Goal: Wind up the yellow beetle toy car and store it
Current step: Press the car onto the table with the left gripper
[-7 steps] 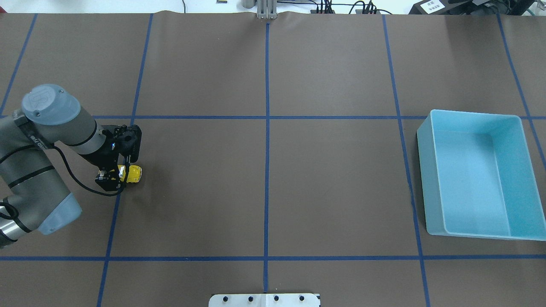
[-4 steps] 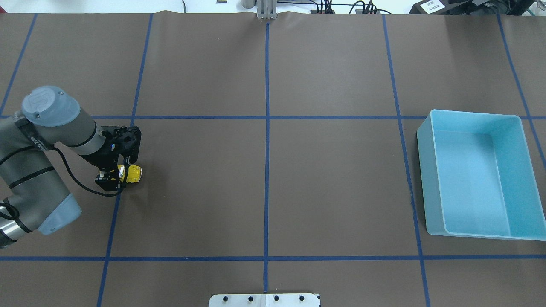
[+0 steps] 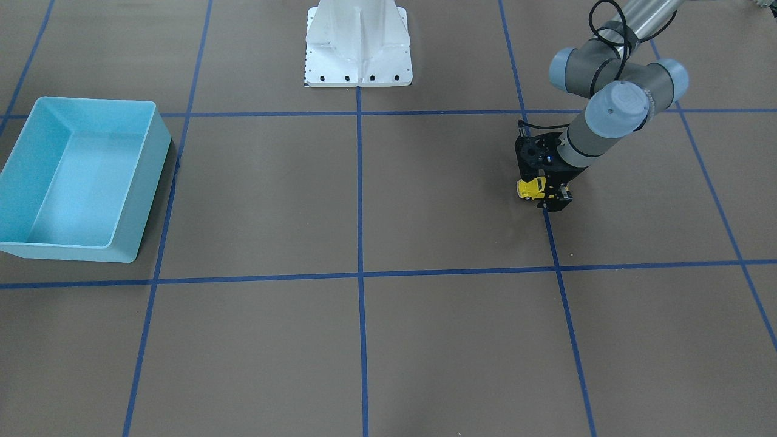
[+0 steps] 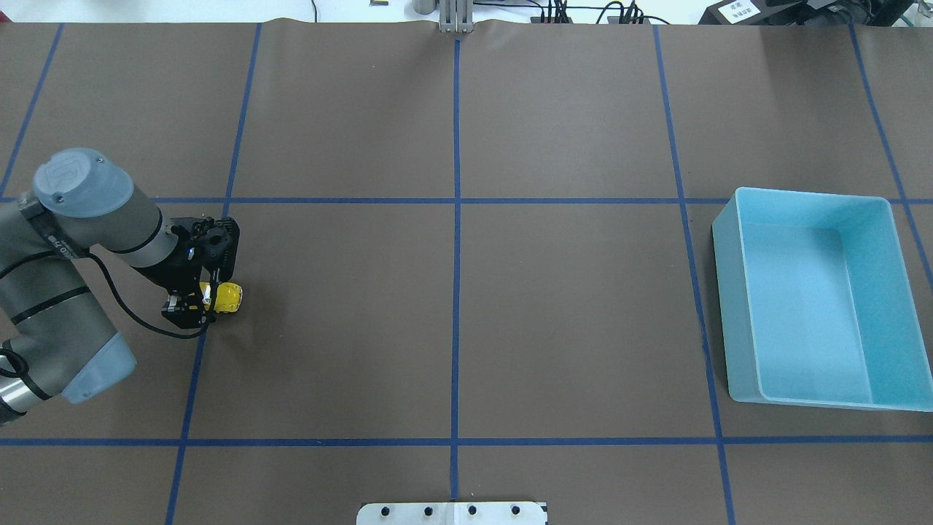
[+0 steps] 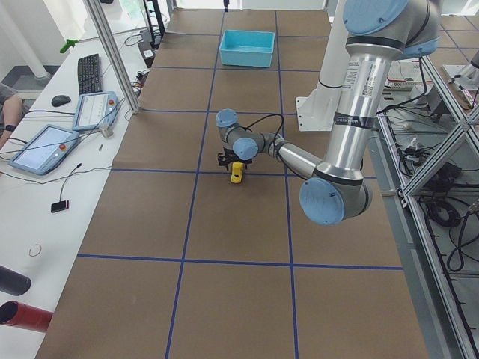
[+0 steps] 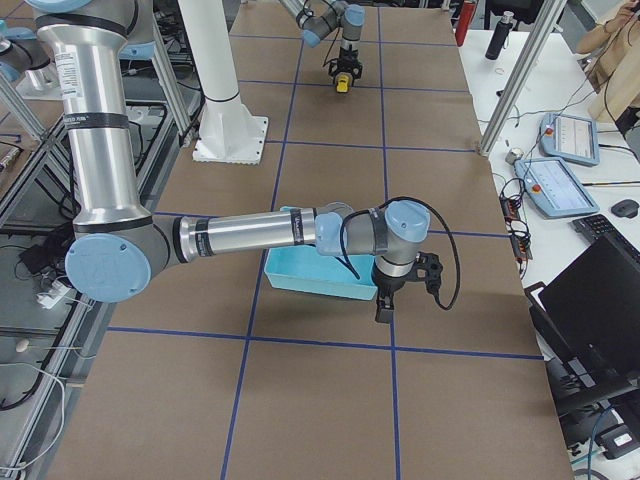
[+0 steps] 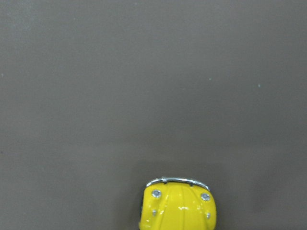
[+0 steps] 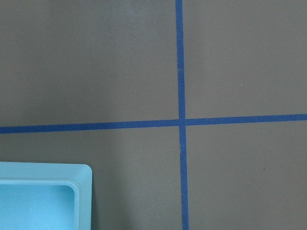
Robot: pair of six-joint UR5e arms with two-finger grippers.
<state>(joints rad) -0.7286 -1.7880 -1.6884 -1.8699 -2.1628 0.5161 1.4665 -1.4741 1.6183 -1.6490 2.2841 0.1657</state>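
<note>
The left gripper (image 4: 198, 301) is starting to close around the tiny glossy yellow beetle toy car (image 4: 229, 297). Its black fingers are around the car's end nearer the arm. The car is resting on the brown paper-covered table (image 4: 568, 328) toward the robot's left end, just beside a blue tape grid line (image 4: 191, 379).

The overhead and front-facing views are showing the gripper over the car. The left wrist view is showing no fingers, only the car's rounded yellow end with a chrome bumper, poking in at the bottom edge over brown paper.

The light blue rectangular plastic bin (image 4: 733, 313) is standing well apart from the car, at the table's opposite end.

The right gripper (image 6: 384, 306) is appearing in the exterior right view alone, hanging just beside the bin, with its claw open. The right wrist view is looking down on one rounded bin corner and a crossing of tape lines.
</note>
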